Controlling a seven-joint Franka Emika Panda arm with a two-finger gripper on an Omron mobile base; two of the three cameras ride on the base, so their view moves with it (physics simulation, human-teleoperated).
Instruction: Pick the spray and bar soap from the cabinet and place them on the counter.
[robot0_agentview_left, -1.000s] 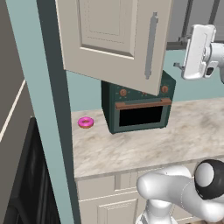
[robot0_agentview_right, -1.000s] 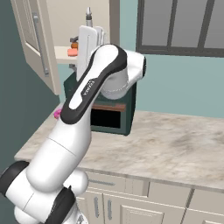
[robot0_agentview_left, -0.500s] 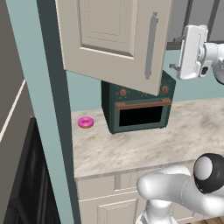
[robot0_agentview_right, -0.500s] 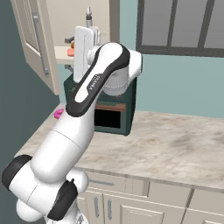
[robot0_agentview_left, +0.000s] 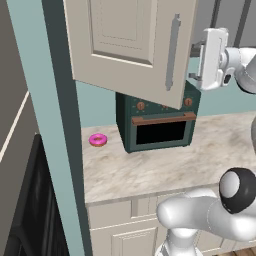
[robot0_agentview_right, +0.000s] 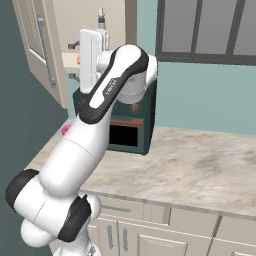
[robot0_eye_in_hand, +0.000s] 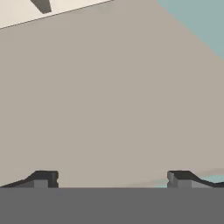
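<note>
Two spread fingers of the empty end effector (robot0_eye_in_hand: 111, 179) sit just below the spray (robot0_agentview_right: 101, 20).

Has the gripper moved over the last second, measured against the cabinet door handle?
Yes. In the left base view the gripper has closed in leftward on the cabinet door's handle, jaws open and empty.
</note>
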